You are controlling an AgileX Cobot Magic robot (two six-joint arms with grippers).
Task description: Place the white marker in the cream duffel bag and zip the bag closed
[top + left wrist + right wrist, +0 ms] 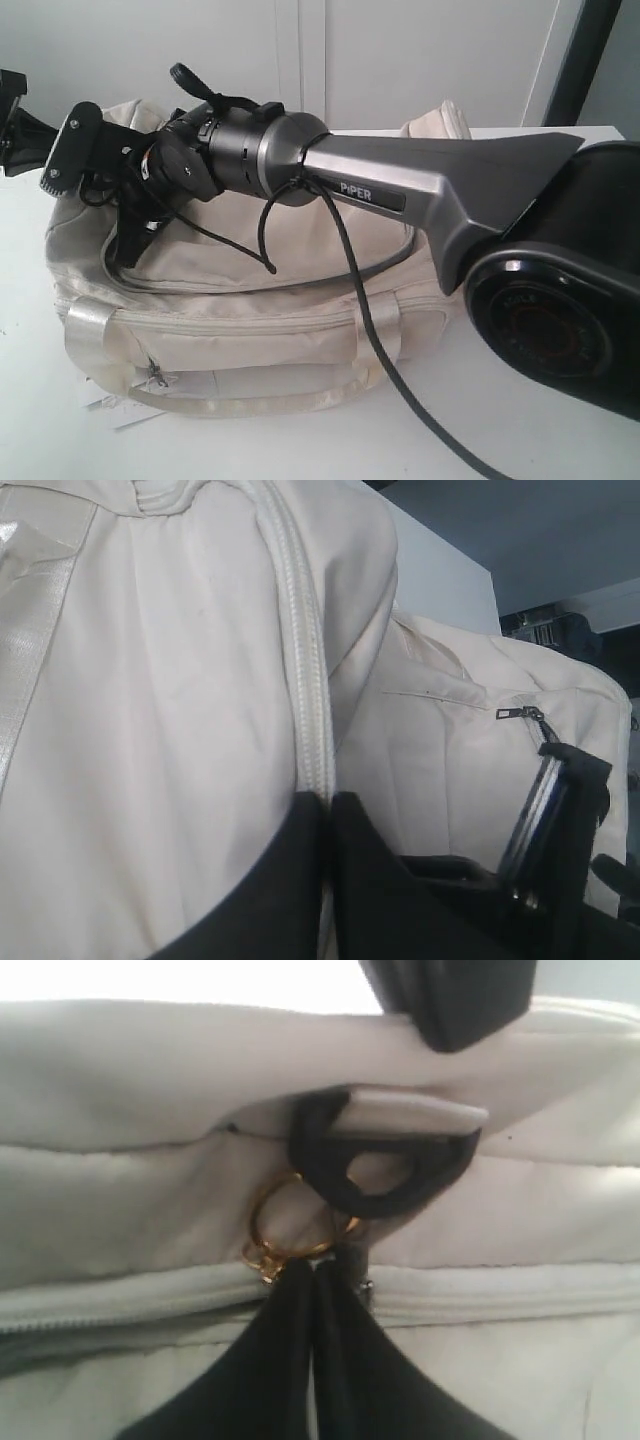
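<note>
**A:** Cream duffel bag (250, 330), soft and slumped, sitting mid-bench (300, 450), shiny handles (240, 405) out front.

**B:** Right arm (420, 185) stretched level across its top. Right gripper (313, 1265) is pressed together beside the gold charm (268, 1235). Left gripper (328, 802) is closed tight at the zip (300, 680).

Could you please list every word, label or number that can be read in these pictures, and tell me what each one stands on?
"PiPER": pale letters on the dark label strip of the right arm, exterior view.
Round black joint cover on that arm: faint marks, too blurred to read.
White paper tag under the cream duffel bag: no print legible.
Both wrist views: no text.
</note>
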